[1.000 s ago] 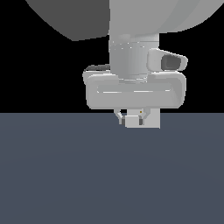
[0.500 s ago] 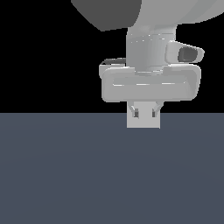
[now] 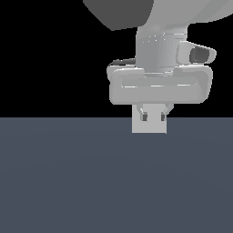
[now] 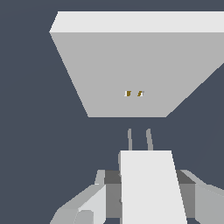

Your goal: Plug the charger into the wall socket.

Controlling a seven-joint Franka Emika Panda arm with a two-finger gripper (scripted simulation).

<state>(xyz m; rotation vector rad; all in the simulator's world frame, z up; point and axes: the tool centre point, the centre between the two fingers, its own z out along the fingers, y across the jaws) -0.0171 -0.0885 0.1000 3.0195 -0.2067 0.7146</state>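
2 views: exterior and wrist, each showing part of what the other lacks.
Exterior view, left half: black background above a dark blue-grey floor, nothing else on it.
Exterior view, right half: the arm hangs down with its gripper just above the floor line.
Charger, exterior view: the charger is below the gripper's wide body, between the 2 dark fingertips, and blends into the wall socket behind it.
Wall socket, exterior view: the wall socket is the small light-grey block behind and below the fingertips.
Wall socket, wrist view: the wall socket is a large flat light-grey square panel with 2 tiny orange dots at its centre, standing apart from the charger.
Charger, wrist view: the charger shows 2 thin grey prongs at its front end, pointing toward the panel and stopping short of it; dark floor shows between prong tips and panel.
Jaws: closed against the charger's 2 sides, 1 grey finger pressed on either flank in the wrist view.
Alignment: the prongs sit slightly to one side of the orange dots in the wrist view.
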